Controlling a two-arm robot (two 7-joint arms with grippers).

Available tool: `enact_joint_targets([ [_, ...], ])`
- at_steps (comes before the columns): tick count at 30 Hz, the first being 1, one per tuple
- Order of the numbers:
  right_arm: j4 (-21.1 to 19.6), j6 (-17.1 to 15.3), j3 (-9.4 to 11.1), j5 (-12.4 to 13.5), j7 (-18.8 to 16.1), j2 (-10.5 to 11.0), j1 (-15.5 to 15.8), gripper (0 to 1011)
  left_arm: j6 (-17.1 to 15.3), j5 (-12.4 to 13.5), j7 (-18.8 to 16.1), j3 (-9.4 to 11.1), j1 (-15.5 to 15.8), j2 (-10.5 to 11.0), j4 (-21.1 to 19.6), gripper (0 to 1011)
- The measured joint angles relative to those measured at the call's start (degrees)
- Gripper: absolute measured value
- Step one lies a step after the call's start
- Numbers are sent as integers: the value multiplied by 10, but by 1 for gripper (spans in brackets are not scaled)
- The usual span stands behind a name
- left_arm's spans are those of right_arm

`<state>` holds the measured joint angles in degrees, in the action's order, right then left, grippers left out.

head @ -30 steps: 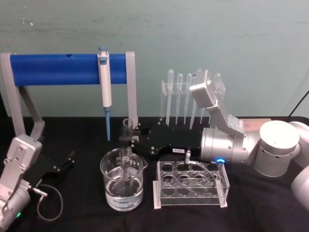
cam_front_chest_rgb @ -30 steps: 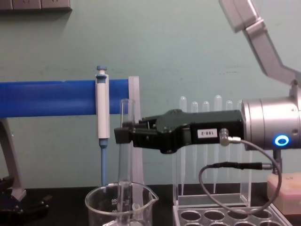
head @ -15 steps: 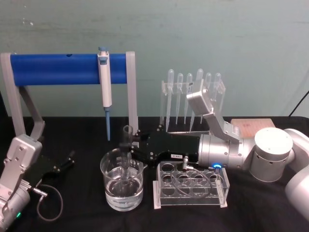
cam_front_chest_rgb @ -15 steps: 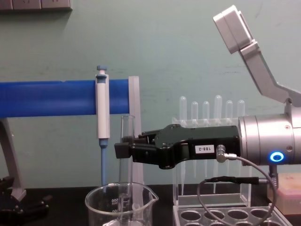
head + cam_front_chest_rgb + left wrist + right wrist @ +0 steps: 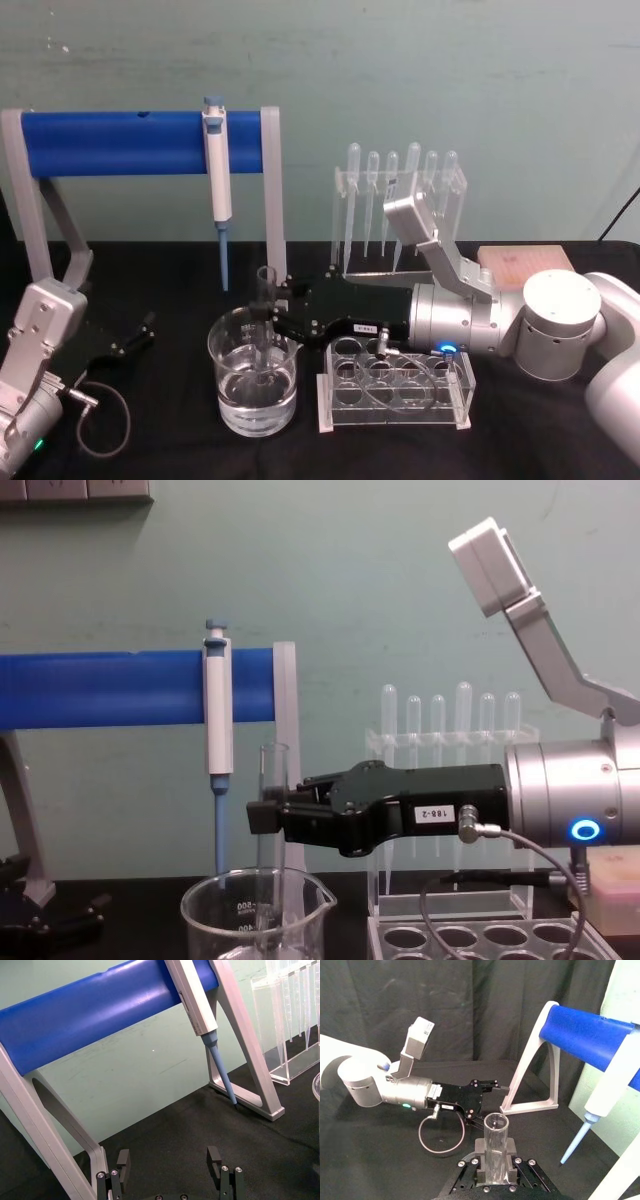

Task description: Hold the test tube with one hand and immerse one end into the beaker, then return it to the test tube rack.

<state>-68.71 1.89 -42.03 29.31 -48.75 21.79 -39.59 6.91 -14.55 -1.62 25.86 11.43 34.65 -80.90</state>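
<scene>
Right gripper pinching test tube upright, lower end inside beaker. Left gripper spread, parked left of beaker.

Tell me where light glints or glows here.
Head view: pale glints rim the beaker. Chest view: a blue ring glows behind the right gripper holding the test tube. Left wrist view: beyond the parked left gripper, a soft streak lies along the blue bar. Right wrist view: the tube's rim shines against the dark backdrop.
</scene>
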Motion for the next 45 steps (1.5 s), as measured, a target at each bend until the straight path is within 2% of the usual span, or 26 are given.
enact_joint_targets([
  [15,16,4,2,-4,-4,-9,1,224,0,0,0,0,0,0,0,1000],
  [45,14,3,2,-3,-4,-8,1,224,0,0,0,0,0,0,0,1000],
])
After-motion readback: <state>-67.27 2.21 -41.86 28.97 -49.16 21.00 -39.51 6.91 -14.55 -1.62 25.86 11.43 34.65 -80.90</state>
